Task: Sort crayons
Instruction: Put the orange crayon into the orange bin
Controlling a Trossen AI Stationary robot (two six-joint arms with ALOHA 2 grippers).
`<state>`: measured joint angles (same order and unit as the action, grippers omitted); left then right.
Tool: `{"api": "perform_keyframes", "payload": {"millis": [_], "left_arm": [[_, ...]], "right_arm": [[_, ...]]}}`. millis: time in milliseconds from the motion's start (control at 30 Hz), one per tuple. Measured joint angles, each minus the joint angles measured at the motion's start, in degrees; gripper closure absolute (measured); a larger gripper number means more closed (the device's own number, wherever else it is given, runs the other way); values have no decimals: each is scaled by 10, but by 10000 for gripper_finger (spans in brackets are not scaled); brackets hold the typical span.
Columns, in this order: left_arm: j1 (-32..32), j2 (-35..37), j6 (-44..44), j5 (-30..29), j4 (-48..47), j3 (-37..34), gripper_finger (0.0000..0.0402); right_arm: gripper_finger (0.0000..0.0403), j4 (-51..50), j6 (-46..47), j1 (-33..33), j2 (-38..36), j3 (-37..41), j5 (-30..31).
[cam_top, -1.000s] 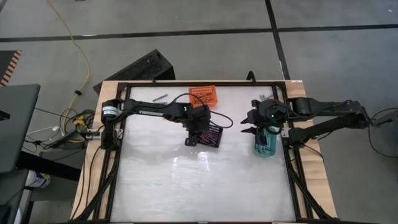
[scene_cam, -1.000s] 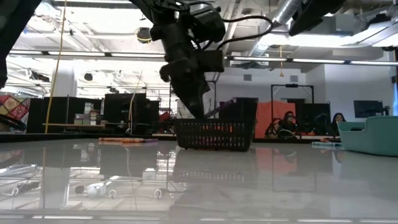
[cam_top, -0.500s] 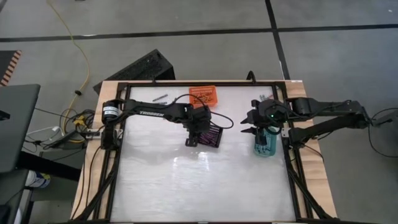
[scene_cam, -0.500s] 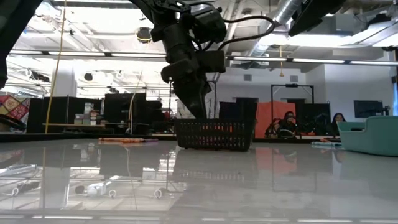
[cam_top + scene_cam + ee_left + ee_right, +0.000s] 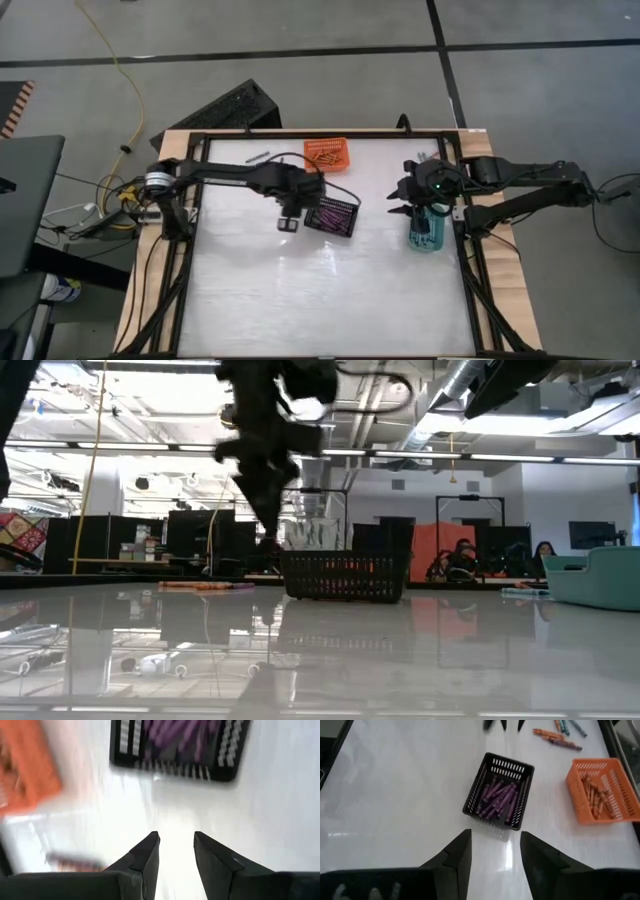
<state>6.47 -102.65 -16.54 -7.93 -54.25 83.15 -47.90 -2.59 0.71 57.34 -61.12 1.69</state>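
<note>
Purple crayons [image 5: 497, 797] lie in the black basket [image 5: 334, 215] at mid-table, with the left gripper [image 5: 288, 222] just beside it, fingers parted and empty. Orange crayons [image 5: 595, 790] fill the orange basket [image 5: 329, 156] at the far edge, and a few loose crayons [image 5: 559, 733] lie on the table to its left. Over the teal basket [image 5: 425, 232] on the right hangs the right gripper [image 5: 495, 851], fingers apart, holding nothing.

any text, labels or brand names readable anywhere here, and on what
Pale lettering on the left arm: too small and blurred to read in the high view.
Black basket, orange basket, crayons: no readable print.
Nothing else legible.
</note>
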Motion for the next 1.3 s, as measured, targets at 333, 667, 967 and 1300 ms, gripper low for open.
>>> {"api": "perform_keyframes", "payload": {"millis": [333, 667, 967, 1300], "left_arm": [[-3, 156, 103, -44, -100, -75, 290], [153, 288, 13, -1, 77, -327, 290], [263, 211, 35, 47, 177, -348, 290], [270, 115, 112, 14, 237, -301, 290]], "right_arm": [[242, 91, -82, -1, 1, 0, -1], [242, 106, -109, -1, 1, 0, -2], [242, 107, -110, -1, 2, 5, -2], [242, 105, -110, -1, 38, 5, -2]]}}
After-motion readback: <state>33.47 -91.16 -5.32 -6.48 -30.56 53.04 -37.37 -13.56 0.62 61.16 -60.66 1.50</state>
